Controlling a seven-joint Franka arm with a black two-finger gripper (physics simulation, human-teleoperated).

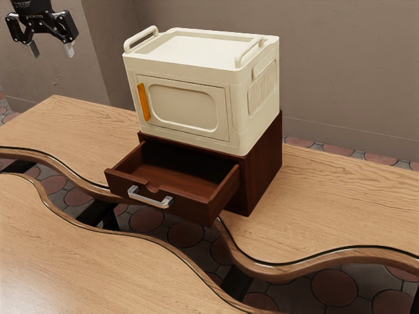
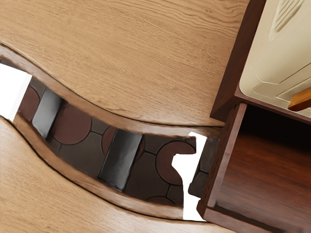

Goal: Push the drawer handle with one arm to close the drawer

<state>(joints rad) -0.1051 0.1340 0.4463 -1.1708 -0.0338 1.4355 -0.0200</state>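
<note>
My gripper (image 1: pixel 51 50) hangs high at the exterior view's upper left, its two fingertips spread with nothing visible between them. It is well away from the dark brown drawer (image 1: pixel 209 201), which is pulled far out of its cabinet (image 1: pixel 263 171). A silver bar handle (image 1: pixel 150 198) is fixed across the drawer's front, below a small notch in the rim. In the wrist view, the drawer (image 2: pixel 277 182) shows its side wall and bare inside at the lower right.
A cream box (image 1: pixel 188 109) with an orange handle (image 1: pixel 143 102) stands on the cabinet. The wooden table (image 1: pixel 327 196) has a wavy gap along it, with floor tiles below. A wooden surface (image 1: pixel 72 255) lies on either side of that gap.
</note>
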